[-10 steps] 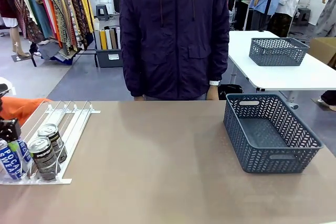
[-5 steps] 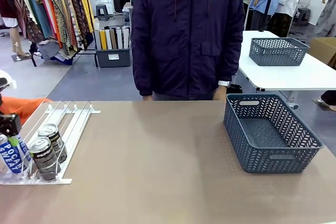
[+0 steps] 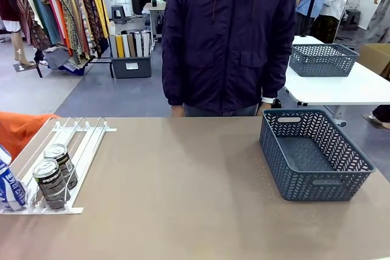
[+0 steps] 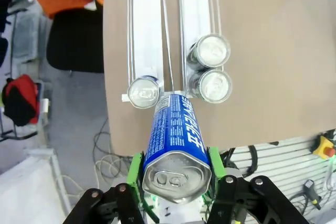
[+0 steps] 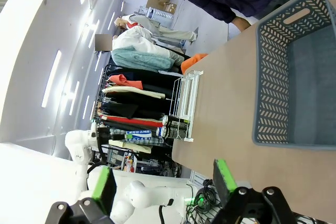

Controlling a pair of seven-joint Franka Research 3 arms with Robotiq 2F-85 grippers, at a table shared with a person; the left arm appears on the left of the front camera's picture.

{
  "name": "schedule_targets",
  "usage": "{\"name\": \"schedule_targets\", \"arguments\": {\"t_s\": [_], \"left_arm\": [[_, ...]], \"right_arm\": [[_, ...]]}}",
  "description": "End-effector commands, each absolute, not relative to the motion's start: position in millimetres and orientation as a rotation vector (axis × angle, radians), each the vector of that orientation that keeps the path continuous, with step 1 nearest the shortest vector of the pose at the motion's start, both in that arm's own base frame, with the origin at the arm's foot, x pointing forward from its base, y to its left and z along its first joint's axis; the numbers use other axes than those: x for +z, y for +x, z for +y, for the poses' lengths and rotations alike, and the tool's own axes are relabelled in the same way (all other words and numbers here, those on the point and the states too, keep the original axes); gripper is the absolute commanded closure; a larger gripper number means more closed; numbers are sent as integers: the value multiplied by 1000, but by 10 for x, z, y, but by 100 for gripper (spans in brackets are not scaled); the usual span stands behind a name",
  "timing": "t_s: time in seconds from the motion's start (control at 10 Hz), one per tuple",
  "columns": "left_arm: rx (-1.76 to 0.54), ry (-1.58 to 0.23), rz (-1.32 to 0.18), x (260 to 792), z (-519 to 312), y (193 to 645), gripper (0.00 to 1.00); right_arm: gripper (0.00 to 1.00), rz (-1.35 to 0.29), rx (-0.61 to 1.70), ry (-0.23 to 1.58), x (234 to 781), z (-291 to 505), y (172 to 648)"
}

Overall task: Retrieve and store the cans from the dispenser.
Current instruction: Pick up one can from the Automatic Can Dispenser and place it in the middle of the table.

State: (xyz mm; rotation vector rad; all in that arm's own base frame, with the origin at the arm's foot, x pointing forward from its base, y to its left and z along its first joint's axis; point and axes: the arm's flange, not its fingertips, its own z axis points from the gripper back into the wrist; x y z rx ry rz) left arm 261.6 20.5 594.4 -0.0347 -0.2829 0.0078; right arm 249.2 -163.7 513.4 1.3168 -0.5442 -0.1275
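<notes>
At table's left edge: left gripper clenched on a blue can, green pads on either side near its top. The can's base points at the low end of the dispenser. It is clear of the rails.

- On the rack: two dark cans one behind the other against the stops in one lane, one more can in a lane beside them.
- Right gripper released, nothing between its fingers, hanging over the table's near side by the basket.
- Basket holds nothing, well apart from the dispenser, at the table's right.
- Person stands at the far side, hands off the table.

Step, as I judge it: first can picked, not yet stored. Three to go.

Next move calls for carrying the can across the table to the basket, and lowering before letting go. A can dropped from height would likely roll or dent.
</notes>
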Motion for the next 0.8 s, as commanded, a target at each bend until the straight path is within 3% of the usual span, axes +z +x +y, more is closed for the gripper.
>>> {"name": "schedule_targets", "arguments": {"t_s": [0.0,0.1,0.2,0.6,0.7], "left_arm": [[12,-136,-356,5900,347,2619,100],[-23,-202,-320,5850,456,2539,100],[16,-65,-317,6017,254,2576,100],[6,-92,-312,5956,277,2567,100],[106,-123,-314,5949,199,2732,100]], "right_arm": [[0,-571,-120,1338,5179,-1629,2514],[0,-571,-120,1338,5179,-1629,2514],[0,-571,-120,1338,5179,-1629,2514],[0,-571,-120,1338,5179,-1629,2514],[0,-571,-120,1338,5179,-1629,2514]]}}
